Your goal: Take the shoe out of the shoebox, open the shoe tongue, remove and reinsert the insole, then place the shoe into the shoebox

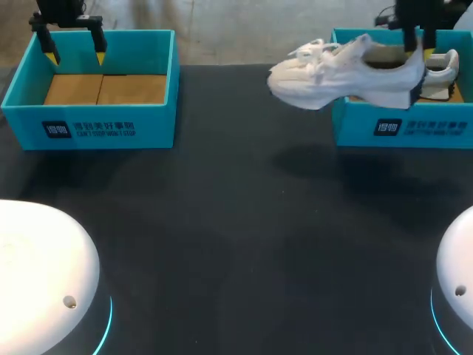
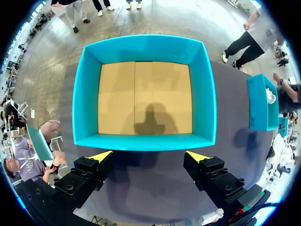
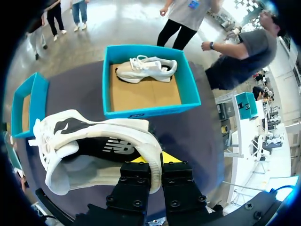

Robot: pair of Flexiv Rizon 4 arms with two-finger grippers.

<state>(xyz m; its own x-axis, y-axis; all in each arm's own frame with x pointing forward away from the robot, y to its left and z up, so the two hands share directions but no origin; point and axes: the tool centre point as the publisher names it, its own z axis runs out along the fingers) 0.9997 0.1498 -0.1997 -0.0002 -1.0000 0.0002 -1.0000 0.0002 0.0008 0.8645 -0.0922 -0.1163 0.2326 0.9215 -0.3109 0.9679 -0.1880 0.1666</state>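
Over the far-left shoebox (image 1: 89, 129) hang the left jaws, yellow tips spread wide apart and holding nothing. Ahead of them the box shows only its bare cardboard floor (image 2: 141, 99). Between the two boxes lies a stretch of dark worktop (image 1: 236, 222).

Right of the middle, the white sneaker (image 1: 347, 70) is in the air, out of its box. It hangs above the left wall of the right shoebox (image 1: 414, 129) and the worktop just beside it. Its long axis runs left to right, with toe and laces to the left and heel to the right. The right jaws are clamped on the heel, its rim pinched between the two fingers, as the right wrist view shows. A second sneaker (image 1: 443, 74) rests inside the right shoebox, along its back wall.

By my reckoning the take-out step is nearly done and the tongue comes next. That move turns on one relation: the tongue and laces lie left of the right jaws, on the side facing the left arm. The left arm is free but well apart from the shoe. The right arm is nearer yet occupied, so the left would have to cross the worktop to the laced end.
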